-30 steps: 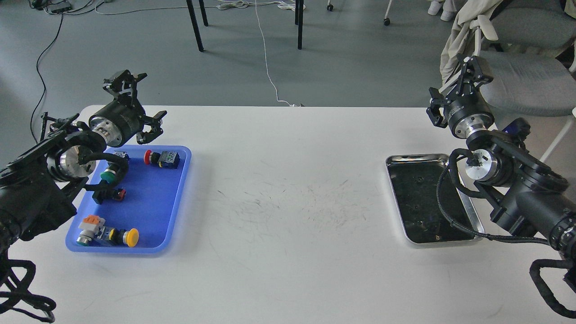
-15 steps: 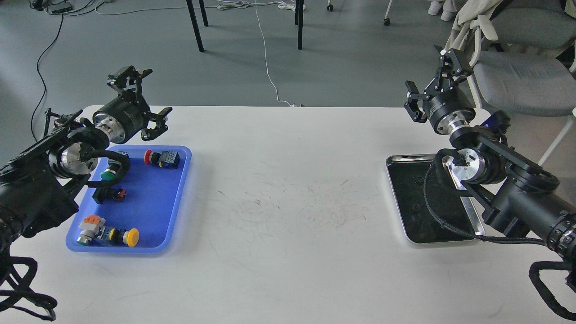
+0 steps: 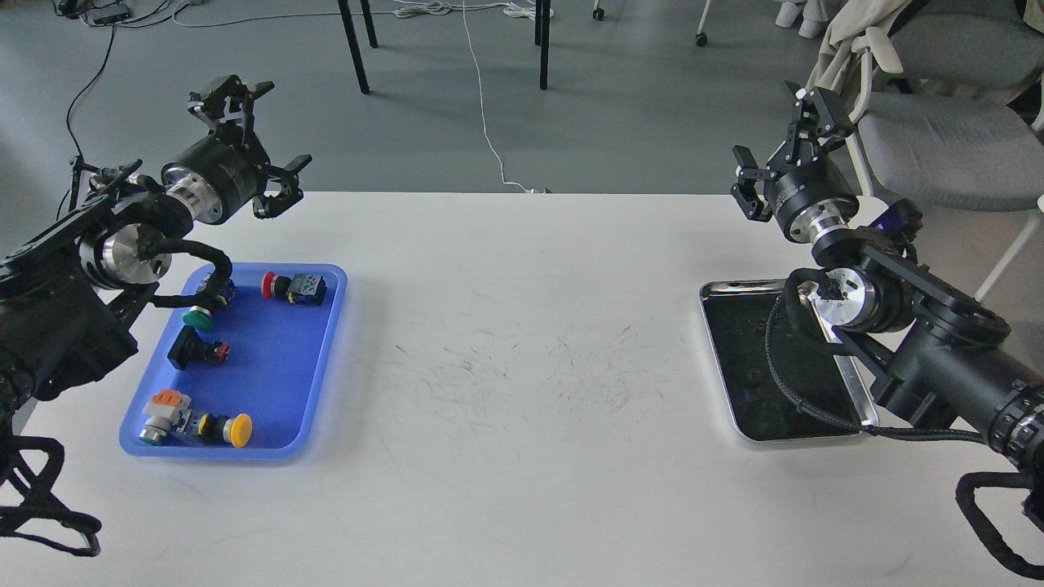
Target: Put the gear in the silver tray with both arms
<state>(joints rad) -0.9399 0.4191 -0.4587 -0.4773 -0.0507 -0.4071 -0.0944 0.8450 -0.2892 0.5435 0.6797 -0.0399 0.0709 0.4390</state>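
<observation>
- Presently, left pincer (image 3: 259, 130): fingers spread wide, released, nothing between them. It hangs in the air above the far left corner of the surface (image 3: 522, 391), touching nothing.
- Right pincer (image 3: 783, 130): fingers likewise spread apart, released and empty. It is raised over the far right edge of the surface, beyond the far end of the silver tray (image 3: 738, 359).
- Silver tray: lies flat on the right side of the surface, long side running near to far. Its dark mirror-like bottom carries no part. The right arm (image 3: 938, 359) and its black cable (image 3: 783, 383) cross over the tray's right half and hide the right rim in part.
- Blue tray (image 3: 285, 383): lies flat on the left side of the surface, well apart from the silver tray, just near of the left pincer.
- Contents of the blue tray:
  - red-headed push-button (image 3: 292, 287) at the far end;
  - green-headed button (image 3: 198, 316) at the far left, partly covered by the left arm's cable (image 3: 196, 257);
  - small black part with a red end (image 3: 196, 352) in the middle left;
  - yellow-headed button (image 3: 224, 429) at the near end, just beside a grey block with an orange top (image 3: 163, 409).
- Obstructions: the left arm (image 3: 73, 302) overhangs the left edge of the blue tray. The middle of the surface between the two trays shows only dark scuff marks (image 3: 530, 367).
- Background: chair (image 3: 946, 139) with a light cloth (image 3: 848, 49) on the floor beyond the right pincer; dark table legs (image 3: 352, 45) and a white cord (image 3: 481, 98) on the floor farther off.
</observation>
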